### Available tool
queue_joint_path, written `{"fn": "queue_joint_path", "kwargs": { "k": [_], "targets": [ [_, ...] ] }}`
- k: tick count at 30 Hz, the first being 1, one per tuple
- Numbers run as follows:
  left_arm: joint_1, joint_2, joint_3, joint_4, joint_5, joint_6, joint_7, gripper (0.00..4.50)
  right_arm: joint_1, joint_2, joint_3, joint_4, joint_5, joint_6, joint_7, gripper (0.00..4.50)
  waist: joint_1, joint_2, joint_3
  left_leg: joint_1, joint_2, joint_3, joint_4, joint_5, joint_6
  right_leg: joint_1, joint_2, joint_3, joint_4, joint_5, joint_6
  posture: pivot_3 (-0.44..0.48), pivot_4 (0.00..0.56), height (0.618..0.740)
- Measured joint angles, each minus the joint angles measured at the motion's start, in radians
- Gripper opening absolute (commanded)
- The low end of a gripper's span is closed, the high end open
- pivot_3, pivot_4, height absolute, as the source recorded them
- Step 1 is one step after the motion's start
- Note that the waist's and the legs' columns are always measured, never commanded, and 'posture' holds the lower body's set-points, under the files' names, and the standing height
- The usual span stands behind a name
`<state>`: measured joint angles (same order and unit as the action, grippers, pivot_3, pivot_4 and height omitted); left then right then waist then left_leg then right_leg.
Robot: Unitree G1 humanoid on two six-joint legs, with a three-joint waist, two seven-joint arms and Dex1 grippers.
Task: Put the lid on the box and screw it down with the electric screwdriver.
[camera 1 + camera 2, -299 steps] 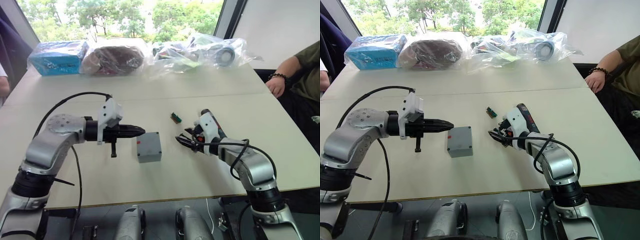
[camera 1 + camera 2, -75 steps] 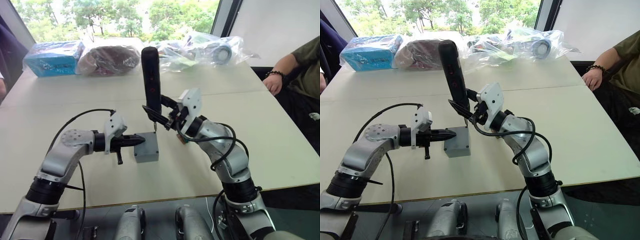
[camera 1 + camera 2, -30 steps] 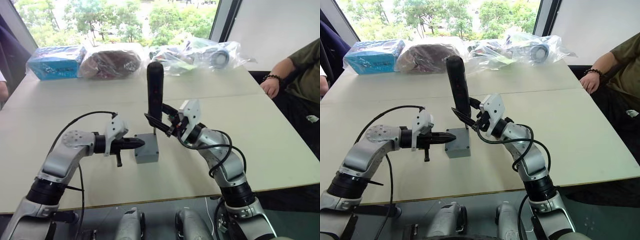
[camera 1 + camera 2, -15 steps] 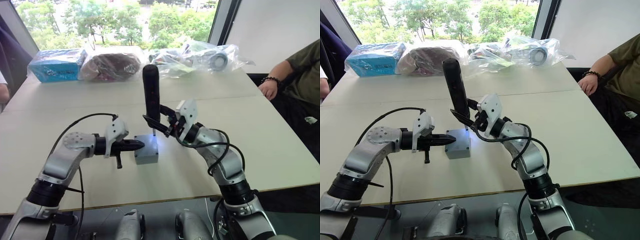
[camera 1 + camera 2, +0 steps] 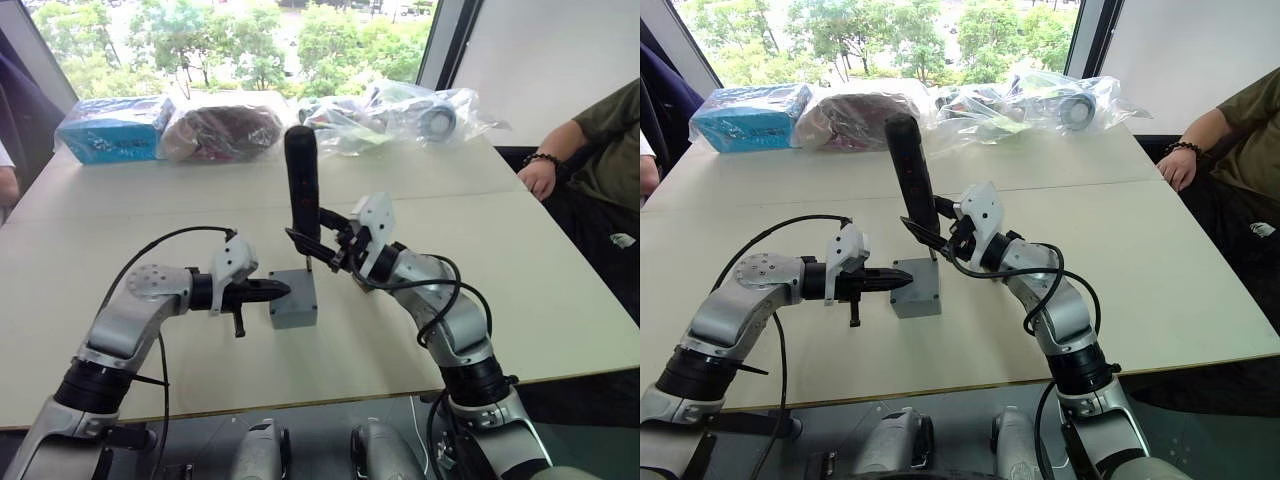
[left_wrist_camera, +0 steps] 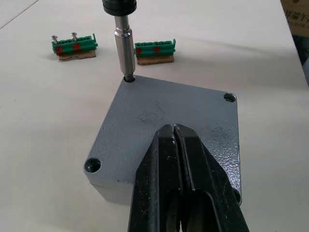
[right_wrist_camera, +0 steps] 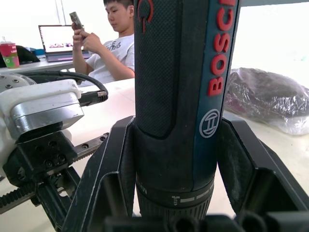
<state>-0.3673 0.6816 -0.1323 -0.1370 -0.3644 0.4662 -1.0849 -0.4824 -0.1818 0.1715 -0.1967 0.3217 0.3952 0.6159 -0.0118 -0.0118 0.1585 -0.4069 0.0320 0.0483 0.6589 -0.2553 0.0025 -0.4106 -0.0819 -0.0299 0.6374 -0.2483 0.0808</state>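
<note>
With the lid [image 6: 169, 125] already on the box [image 5: 293, 310] mid-bench, my closed left pincer [image 6: 176, 140] presses it while my right pincer [image 5: 322, 245] holds the electric screwdriver [image 5: 303, 190] upright in a corner screw hole; next, I think, lift it off the box and away to the right.

Office: meeting table [image 5: 560, 270]; laptop [image 7: 57, 39]; window [image 5: 230, 40].

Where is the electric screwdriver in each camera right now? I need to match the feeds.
Left eye view: electric screwdriver upright at centre, bit on the lid.
Right eye view: upright left of centre, held by the right gripper.
Left wrist view: its metal bit in the lid's corner hole.
Right wrist view: its body fills the middle.
Shared landmark: the left gripper on the lid.
</note>
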Motion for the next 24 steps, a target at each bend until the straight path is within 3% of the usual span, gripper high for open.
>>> {"fn": "queue_joint_path", "kwargs": {
  "k": [6,9,12,17,24],
  "targets": [
    [0.0,0.0,0.0,-0.022,-0.016,0.008,-0.002,0.0,-0.062,0.006,-0.102,-0.056,0.12,0.183,-0.082,1.85,0.001,0.002,0.006,-0.005,-0.001,0.001,-0.001,0.0,0.0,-0.004,-0.001,0.0,-0.003,0.0,0.0,0.0,0.15,0.74],
    [-0.002,0.0,0.0,-0.037,-0.027,0.016,-0.002,0.0,-0.169,-0.004,-0.235,-0.102,0.255,0.308,-0.157,1.85,0.001,0.002,0.009,-0.011,-0.001,0.001,-0.001,0.0,0.0,-0.01,-0.002,0.0,-0.003,0.001,0.0,0.0,0.15,0.74],
    [-0.023,0.0,0.001,-0.063,-0.05,0.038,-0.002,0.0,-0.245,-0.079,-0.324,-0.148,0.353,0.443,-0.218,1.85,0.002,0.002,0.009,-0.018,-0.001,0.001,0.0,0.0,0.0,-0.016,-0.001,-0.001,-0.003,0.003,0.003,0.0,0.15,0.74],
    [-0.087,0.017,0.05,-0.142,-0.118,0.069,-0.017,0.0,-0.303,-0.326,-0.26,-0.121,0.318,0.798,-0.308,1.85,0.0,0.002,0.01,-0.019,-0.001,0.001,0.001,0.0,0.0,-0.016,-0.001,0.0,-0.004,0.001,0.0,0.0,0.15,0.74],
    [-0.128,0.036,0.075,-0.19,-0.182,0.097,-0.036,0.0,-0.408,-0.414,-0.237,0.045,0.32,1.184,-0.335,1.85,-0.002,0.006,0.016,-0.02,-0.002,0.002,0.0,0.0,0.0,-0.018,0.002,0.0,-0.003,0.003,0.004,0.0,0.15,0.74]
  ]
}}
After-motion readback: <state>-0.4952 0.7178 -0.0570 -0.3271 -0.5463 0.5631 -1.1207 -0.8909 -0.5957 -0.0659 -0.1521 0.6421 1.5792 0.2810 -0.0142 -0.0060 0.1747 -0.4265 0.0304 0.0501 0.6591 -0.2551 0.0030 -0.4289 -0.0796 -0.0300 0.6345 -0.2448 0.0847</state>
